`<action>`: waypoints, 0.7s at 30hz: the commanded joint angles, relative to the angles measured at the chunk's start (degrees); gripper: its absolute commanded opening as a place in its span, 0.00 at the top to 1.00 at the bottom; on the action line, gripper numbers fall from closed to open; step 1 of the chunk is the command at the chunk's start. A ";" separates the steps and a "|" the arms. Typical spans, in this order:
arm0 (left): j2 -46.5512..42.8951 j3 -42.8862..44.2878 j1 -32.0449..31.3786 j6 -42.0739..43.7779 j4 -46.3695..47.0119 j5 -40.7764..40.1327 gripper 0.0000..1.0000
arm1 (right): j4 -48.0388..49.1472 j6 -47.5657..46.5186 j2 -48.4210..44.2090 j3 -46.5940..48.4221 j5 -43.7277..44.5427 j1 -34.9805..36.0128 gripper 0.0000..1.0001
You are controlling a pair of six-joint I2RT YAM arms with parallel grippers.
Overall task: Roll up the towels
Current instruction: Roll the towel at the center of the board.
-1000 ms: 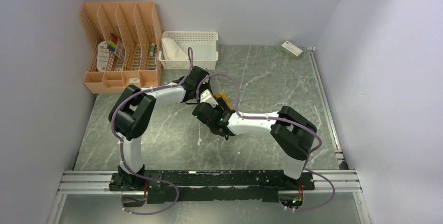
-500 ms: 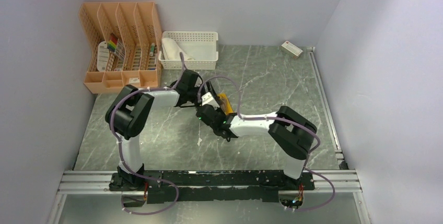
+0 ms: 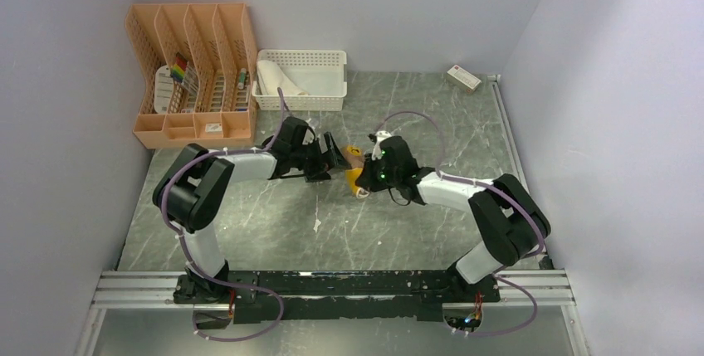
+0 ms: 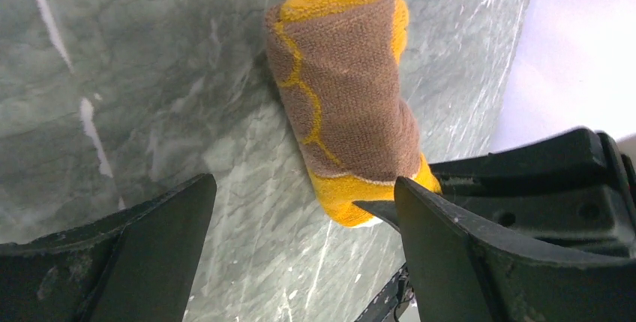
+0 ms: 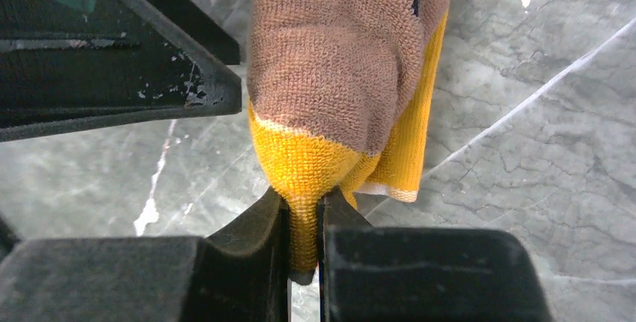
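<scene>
Centre of the top view: the rolled mustard towel (image 3: 354,168), half hidden between both grippers. The right gripper (image 5: 302,221) pinches its yellow end; the left gripper (image 4: 300,194) gapes beside it.

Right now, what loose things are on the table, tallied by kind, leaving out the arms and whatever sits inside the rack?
Towels: 2, a yellow towel and a white towel
Basket: 1
File rack: 1
Small box: 1
Total: 5
</scene>
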 commanded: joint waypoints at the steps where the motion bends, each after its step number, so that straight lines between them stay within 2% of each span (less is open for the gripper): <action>1: -0.90 0.79 -1.45 0.84 3.82 -0.72 0.01 | 6.33 5.64 -0.12 -3.24 -17.49 -5.70 1.00; 14: 4.15 6.94 -1.65 -0.35 6.62 -1.87 0.00 | 21.02 16.47 2.26 -13.20 -40.62 -20.83 1.00; 21: 9.31 13.82 -5.08 2.14 2.54 -5.32 0.01 | 26.82 20.01 6.17 -14.81 -44.84 -22.70 1.00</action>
